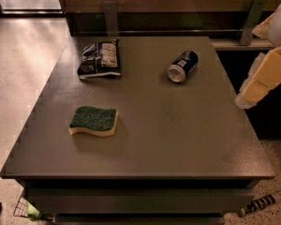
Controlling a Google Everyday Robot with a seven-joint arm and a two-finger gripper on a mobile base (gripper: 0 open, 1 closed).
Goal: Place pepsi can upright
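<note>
Dark table (pixel 178 144). Black-and-white snack bag (pixel 99 59) lies far left. Green-topped yellow sponge (pixel 93 121) sits nearer, left of centre. Both well apart from pepsi can (pixel 182 66); bare tabletop around can. Gripper (pixel 260 81) hangs off table's right edge, apart from can; jaw state cannot be told. Can lies on its side, far right of centre, silver end facing viewer, dark blue body with white markings.

Blue pepsi can (pixel 182 66) on its side; gripper (pixel 247 99) at right edge.
</note>
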